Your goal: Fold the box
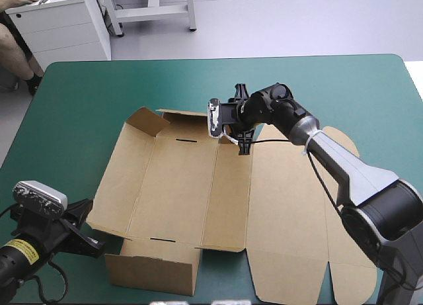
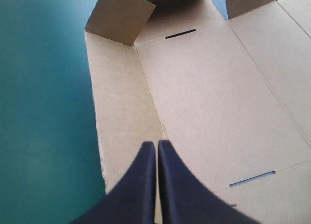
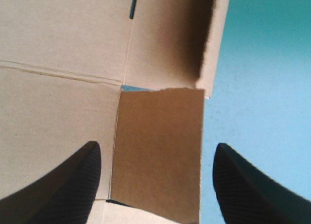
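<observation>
At the box's [image 1: 178,186] far edge, the right gripper [image 3: 156,147] hung with its black fingers spread wide, a small flap [image 3: 160,117] showing between them. At the box's near left corner, the left gripper [image 2: 155,145] pointed over the left panel, fingers pressed together on nothing. The box lay mostly flat on the teal-green cover [image 1: 79,93], its far left corner flap [image 1: 147,120] raised.

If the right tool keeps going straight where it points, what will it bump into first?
Most likely the small brown flap of the box, straight ahead of the open right tool, though depth is hard to judge.
</observation>
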